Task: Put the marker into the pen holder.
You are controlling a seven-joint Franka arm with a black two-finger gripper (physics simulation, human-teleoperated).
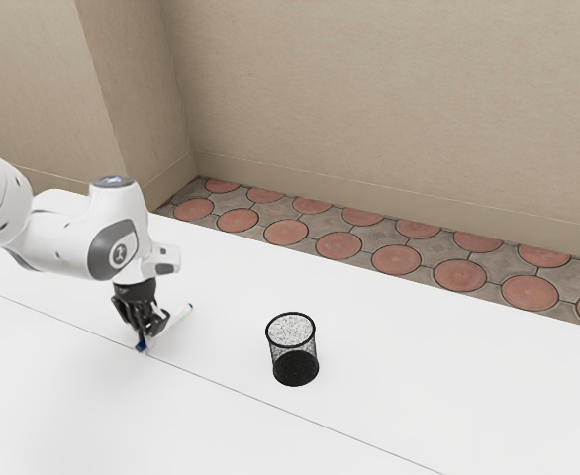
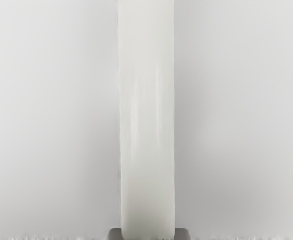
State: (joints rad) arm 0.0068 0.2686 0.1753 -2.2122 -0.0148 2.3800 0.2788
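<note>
Tabletop (image 1: pixel 399 346), white, crossed by one thin seam. Arm (image 1: pixel 62 242), white, seven-joint, reaching low over it. Pen holder (image 1: pixel 295 369), black wire mesh, round, upright, mouth open, apart from the hand toward the exterior view's right. Gripper (image 1: pixel 149 337), black, two-finger, down at table level; fingers drawn in to barrel width, touching from both sides. Marker (image 1: pixel 179 317), white barrel, blue ends, near-flat between them; whether clear of the table, cannot tell. Step in hand, as judged: the grasp. Next: straight lift, carry to the holder, tip on end above its rim, release.
</note>
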